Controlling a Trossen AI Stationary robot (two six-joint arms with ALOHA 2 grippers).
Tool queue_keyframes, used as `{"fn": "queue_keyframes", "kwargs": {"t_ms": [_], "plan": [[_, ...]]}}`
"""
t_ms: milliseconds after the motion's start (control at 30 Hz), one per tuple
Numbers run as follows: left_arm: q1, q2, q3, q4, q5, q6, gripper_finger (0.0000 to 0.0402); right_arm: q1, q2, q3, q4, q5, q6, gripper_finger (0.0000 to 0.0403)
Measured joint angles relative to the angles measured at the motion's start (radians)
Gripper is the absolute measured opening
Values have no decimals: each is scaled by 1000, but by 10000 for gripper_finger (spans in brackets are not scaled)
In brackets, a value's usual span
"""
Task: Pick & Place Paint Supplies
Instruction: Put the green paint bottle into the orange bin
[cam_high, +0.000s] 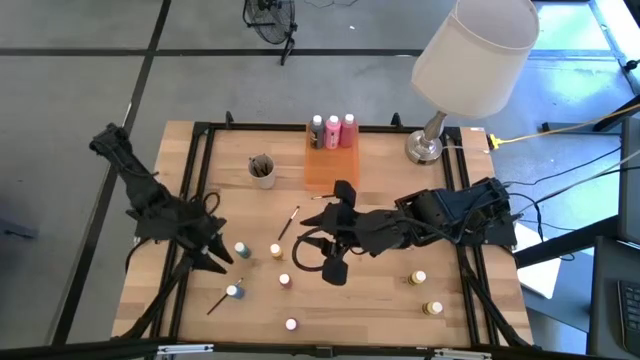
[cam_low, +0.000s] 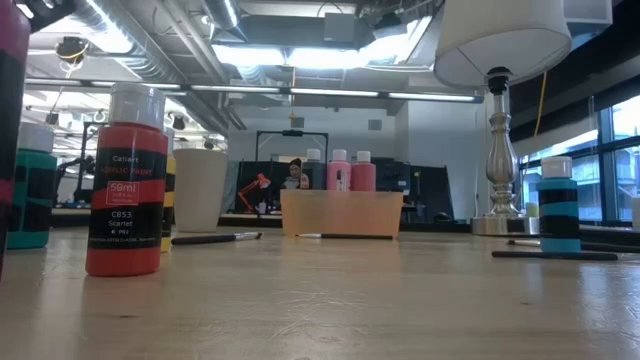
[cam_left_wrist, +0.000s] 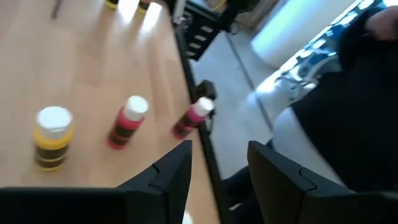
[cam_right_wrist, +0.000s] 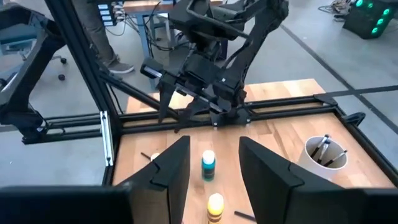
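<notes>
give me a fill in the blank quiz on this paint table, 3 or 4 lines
1. The three tall paint bottles stand in the orange ____.
2. The round cup on the table holds ____.
3. At the table's far right corner stands a ____ with a white shade.
4. Both end effectors, left and right, hold ____.

Missing words: tray; paintbrushes; lamp; nothing
</notes>
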Motion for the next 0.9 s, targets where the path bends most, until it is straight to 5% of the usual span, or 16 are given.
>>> {"fn": "queue_keyframes", "kwargs": {"t_ms": [333,500,900], "plan": [[-30,38,0,-1,-160,-93,153,0,0,0,0,0,-61,140],[-31,35,0,18,-208,-3,153,-7,0,0,0,3,-88,140],[-30,-22,0,-32,-146,-27,153,-32,-1,0,30,4,-85,140]]}}
